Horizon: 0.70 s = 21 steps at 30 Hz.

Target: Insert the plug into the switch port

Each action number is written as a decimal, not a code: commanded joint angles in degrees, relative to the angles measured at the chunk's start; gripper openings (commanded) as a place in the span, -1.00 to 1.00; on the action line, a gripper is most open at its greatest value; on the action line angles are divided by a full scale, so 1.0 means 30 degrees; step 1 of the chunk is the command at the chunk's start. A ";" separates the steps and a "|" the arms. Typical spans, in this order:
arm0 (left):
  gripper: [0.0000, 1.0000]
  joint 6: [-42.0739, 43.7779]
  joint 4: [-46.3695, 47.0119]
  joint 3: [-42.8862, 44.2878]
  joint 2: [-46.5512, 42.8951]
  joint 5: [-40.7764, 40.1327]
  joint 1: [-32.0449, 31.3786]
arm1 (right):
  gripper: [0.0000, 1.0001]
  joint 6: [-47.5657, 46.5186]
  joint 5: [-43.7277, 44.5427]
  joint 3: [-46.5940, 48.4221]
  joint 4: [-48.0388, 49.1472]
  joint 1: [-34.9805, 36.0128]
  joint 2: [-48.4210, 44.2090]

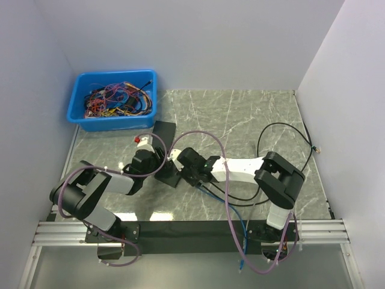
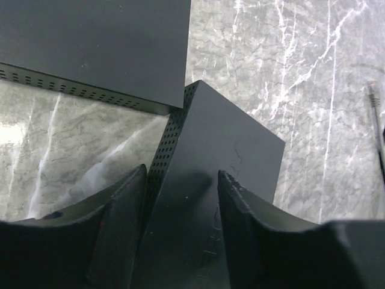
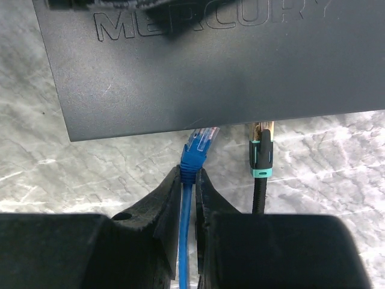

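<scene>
Right gripper (image 3: pixel 188 180) jaws clamped on blue plug (image 3: pixel 195 152), tip at switch (image 3: pixel 210 66) front edge. Left gripper (image 2: pixel 180 186) jaws straddled switch, contact unclear. Black cable (image 3: pixel 261 158) beside plug.

Plug (image 3: pixel 197 144): blue boot, clear tip, on blue cable, tip at near edge of switch (image 3: pixel 210 66), not seated. Switch: flat dark box, "MERCURY" embossed on top, lying on marble; black cable already plugged beside

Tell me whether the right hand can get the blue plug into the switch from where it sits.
Probably yes. The right hand grips the blue plug, its tip at the switch edge beside the black cable, nothing between. The port itself is hidden.
</scene>
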 commanded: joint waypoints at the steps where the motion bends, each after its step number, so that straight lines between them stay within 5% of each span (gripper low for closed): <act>1: 0.07 -0.0712 -0.5086 -0.1009 0.0928 0.5422 -0.2012 | -1.00 -0.1369 -0.0261 0.1956 0.6755 -0.0050 -0.0931; 11: 0.13 0.0021 -0.6200 -0.0629 -0.0302 0.5011 -0.2569 | -1.00 -0.3158 -0.3743 0.1635 0.5641 0.0213 -0.2367; 21: 0.11 0.0022 -0.5237 -0.0658 0.1041 0.5625 -0.3213 | -1.00 -0.3275 -0.2752 0.2162 0.4966 0.0712 -0.1050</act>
